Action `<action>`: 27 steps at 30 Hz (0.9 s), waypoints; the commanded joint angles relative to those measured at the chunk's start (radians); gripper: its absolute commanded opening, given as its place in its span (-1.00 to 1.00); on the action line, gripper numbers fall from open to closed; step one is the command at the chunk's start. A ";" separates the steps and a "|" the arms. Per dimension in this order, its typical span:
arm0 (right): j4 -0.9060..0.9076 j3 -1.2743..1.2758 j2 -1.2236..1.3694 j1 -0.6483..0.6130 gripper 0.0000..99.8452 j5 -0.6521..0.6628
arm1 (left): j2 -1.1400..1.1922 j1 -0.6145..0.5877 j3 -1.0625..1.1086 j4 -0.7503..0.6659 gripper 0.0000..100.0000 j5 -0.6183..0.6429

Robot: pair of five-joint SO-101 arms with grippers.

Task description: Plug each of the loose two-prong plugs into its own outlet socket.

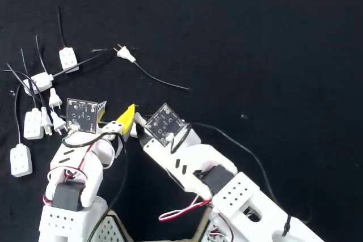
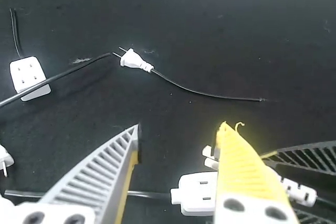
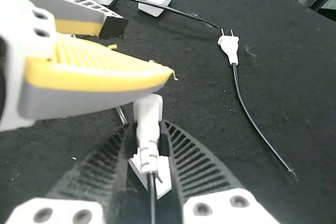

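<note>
High camera looks down over the table (image 1: 272, 55); both wrist cameras, close behind their fingers (image 2: 239, 166), share the loose plug (image 2: 135, 61).

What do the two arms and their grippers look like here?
The left arm and right arm have white shells, black motors, red and white wires. The left gripper has one grey, one yellow ribbed finger; the right gripper has dark ribbed fingers.

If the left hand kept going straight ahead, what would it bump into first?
Most likely the black cord trailing from the loose plug, which lies across the line of the left hand; the plug sits to one side. Depth is unclear, so it might touch the tablecloth first.
</note>
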 commanded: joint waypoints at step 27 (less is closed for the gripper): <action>0.107 -0.053 -0.054 0.097 -0.97 0.015 | 0.003 -0.010 0.039 -0.002 -0.52 -0.009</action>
